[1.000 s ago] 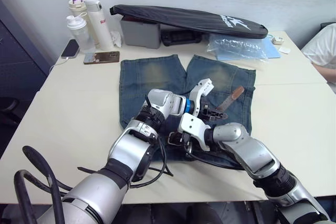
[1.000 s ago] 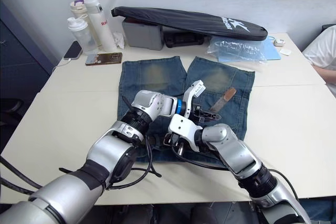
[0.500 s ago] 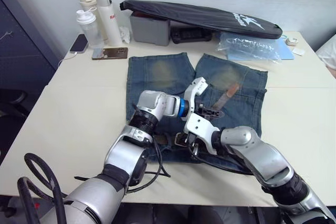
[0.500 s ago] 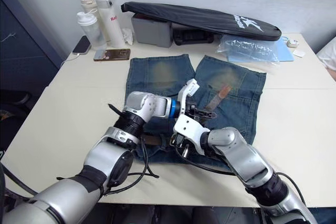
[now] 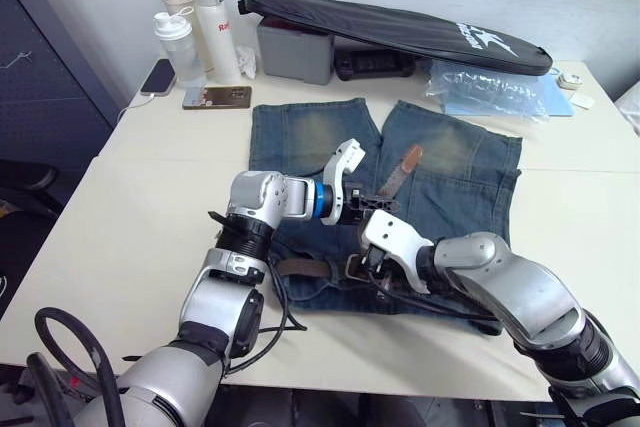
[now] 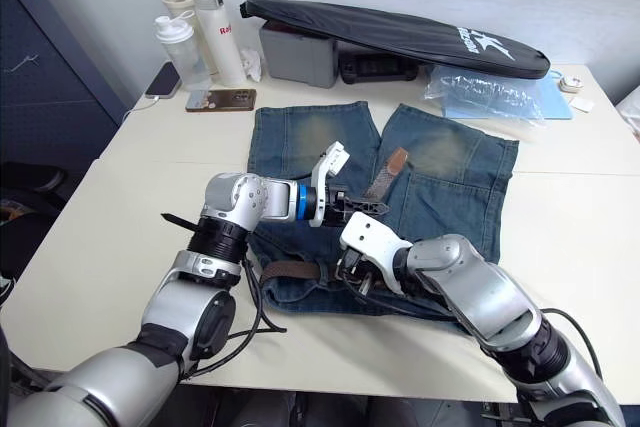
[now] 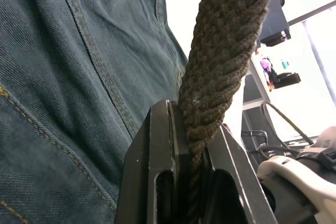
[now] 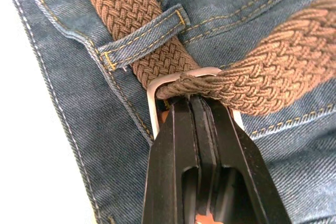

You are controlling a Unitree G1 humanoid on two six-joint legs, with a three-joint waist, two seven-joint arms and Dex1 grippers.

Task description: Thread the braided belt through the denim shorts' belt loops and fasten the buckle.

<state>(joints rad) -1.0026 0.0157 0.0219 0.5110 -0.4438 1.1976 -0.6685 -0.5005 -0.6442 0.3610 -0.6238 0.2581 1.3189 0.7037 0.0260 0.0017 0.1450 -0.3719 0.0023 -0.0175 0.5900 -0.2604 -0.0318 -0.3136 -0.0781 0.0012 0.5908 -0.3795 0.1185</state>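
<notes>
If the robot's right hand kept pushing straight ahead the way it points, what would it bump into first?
Probably the buckle: the right hand points straight at that metal frame, where the braided belt passes under a belt loop on the denim shorts.

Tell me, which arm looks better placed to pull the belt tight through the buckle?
Probably the left. The left gripper already clamps the braided belt near its free end, while the right gripper is shut at the buckle, steadying it.

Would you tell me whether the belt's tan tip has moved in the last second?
Yes. Against the denim shorts, the braided belt's tan tip has swung toward the robot's left, from the right leg toward the gap between legs.
</notes>
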